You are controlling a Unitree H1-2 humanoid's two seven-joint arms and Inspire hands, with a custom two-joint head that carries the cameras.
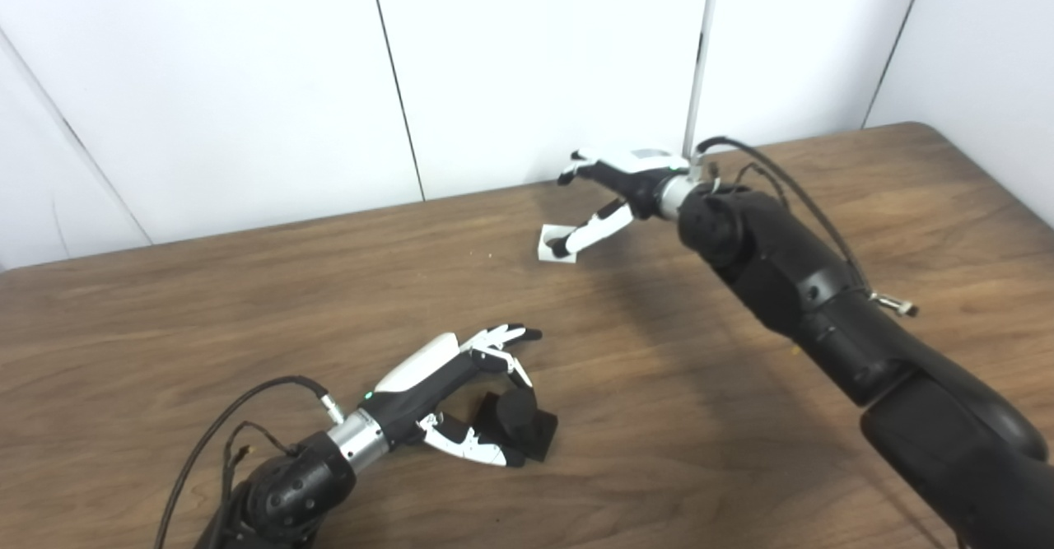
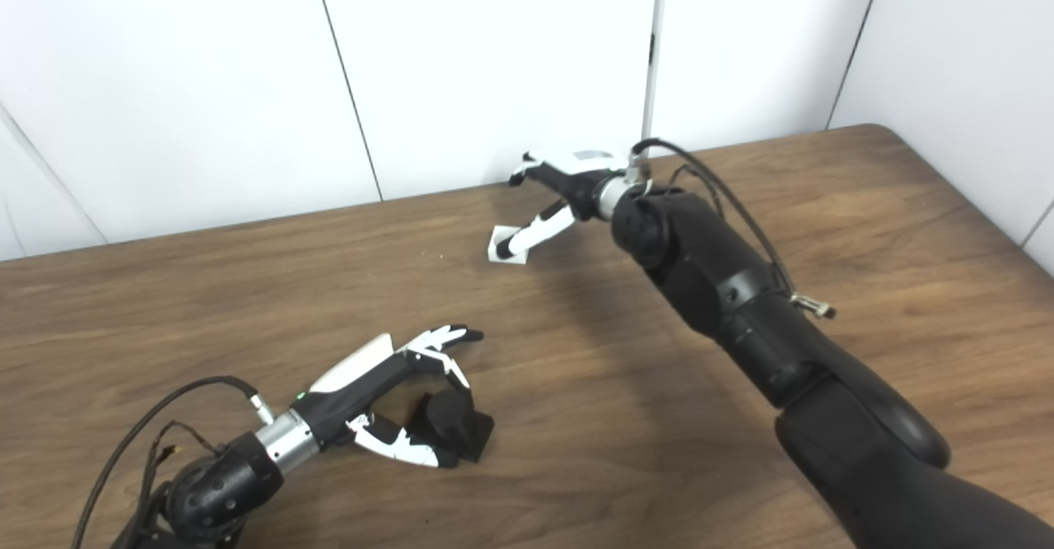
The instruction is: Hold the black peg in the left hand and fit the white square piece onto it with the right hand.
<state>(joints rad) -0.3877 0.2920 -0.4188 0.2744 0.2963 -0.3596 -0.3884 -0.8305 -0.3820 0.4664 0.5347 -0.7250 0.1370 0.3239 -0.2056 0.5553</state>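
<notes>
On the wooden table (image 1: pixel 247 286), near its front edge, lay the black peg (image 1: pixel 520 425), cupped by the left hand (image 1: pixel 461 393) with fingers (image 1: pixel 502 337) spread above and thumb low beside it, touching or nearly touching the peg, not visibly closed around it. Farther back, close to the white wall panels (image 1: pixel 247 80), rested the white square piece (image 1: pixel 557 246), flat or slightly tilted on the wood, well apart from the peg. Reached over it the right hand (image 1: pixel 626 191), held open, fingers apart, one fingertip (image 1: pixel 561 246) down on or inside the piece; could not tell whether pinched. Ran loose cables (image 1: pixel 790 187) along the right forearm and beside the left wrist.
</notes>
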